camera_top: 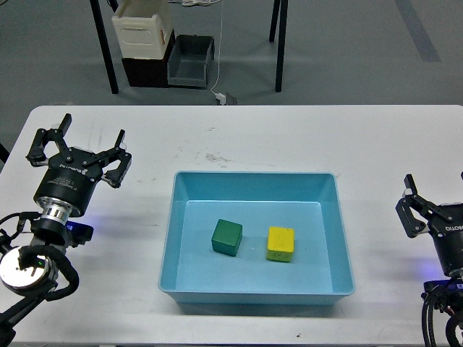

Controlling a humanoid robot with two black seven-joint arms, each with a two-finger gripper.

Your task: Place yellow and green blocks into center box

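Observation:
A green block point(227, 236) and a yellow block point(280, 243) lie side by side on the floor of the light blue box point(255, 181) in the middle of the white table. My left gripper point(78, 147) is open and empty, pointing up at the table's left side, well away from the box. My right gripper point(440, 208) is at the right edge, open and empty; its right finger is partly cut off by the frame.
The white table point(304, 137) runs across the view. Behind it on the floor stand a cream container point(142, 27), a grey bin point(189, 61) and black table legs point(281, 43).

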